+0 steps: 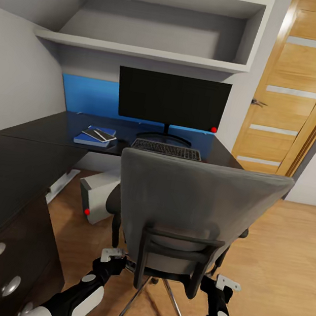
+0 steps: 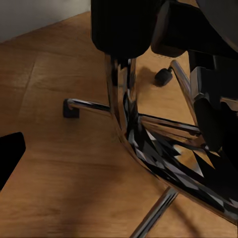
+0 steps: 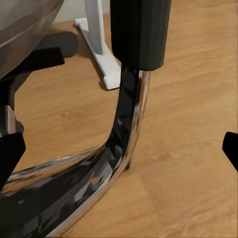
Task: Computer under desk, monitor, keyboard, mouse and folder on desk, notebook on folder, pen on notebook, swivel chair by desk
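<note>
Grey chair (image 1: pixel 190 210) sits in the middle of the frame, close to the black counter (image 1: pixel 13 164), and looks heavy but should roll on its wheels if pushed by the stiff arm posts. Left fingers (image 1: pixel 111 255) and right fingers (image 1: pixel 227 283) sit beside those posts; I cannot tell if they are open or closed. Bare wood floor (image 1: pixel 284 261) at the lower right gives room, but the grey computer (image 1: pixel 95 196) sits near the chair's left side.

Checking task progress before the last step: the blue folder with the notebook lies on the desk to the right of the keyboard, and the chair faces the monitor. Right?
Not quite. The head view shows the folder with the notebook on the desk left of the keyboard. The chair does face the monitor.
</note>
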{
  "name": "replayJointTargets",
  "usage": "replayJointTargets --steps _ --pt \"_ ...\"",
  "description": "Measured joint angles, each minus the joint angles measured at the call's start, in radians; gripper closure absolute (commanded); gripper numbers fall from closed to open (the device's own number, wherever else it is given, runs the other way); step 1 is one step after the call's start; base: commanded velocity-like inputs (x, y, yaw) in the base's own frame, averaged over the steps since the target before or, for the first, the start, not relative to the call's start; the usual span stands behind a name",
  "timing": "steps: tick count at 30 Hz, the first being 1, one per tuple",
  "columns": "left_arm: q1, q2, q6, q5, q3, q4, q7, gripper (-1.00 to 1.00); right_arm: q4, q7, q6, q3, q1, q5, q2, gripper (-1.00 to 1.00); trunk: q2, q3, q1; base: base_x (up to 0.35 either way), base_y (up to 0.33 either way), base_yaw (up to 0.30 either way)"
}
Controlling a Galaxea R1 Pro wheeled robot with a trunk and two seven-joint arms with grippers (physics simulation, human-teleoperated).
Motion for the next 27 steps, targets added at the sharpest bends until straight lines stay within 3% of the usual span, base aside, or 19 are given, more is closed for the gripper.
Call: replayJointTargets --steps 22,27 --pt "0.000 0.000 -0.002 0.000 0.000 0.000 0.004 -1.00 0.002 0.000 0.000 0.002 0.000 0.003 -0.001 -1.00 0.000 0.000 0.000 0.311 -0.039 0.000" --pt "0.000 0.000 -0.002 -0.002 0.001 0.000 0.005 -1.00 0.001 -0.001 -0.002 0.002 0.000 0.007 -0.001 -1.00 0.000 0.000 0.000 0.170 -0.003 0.000"
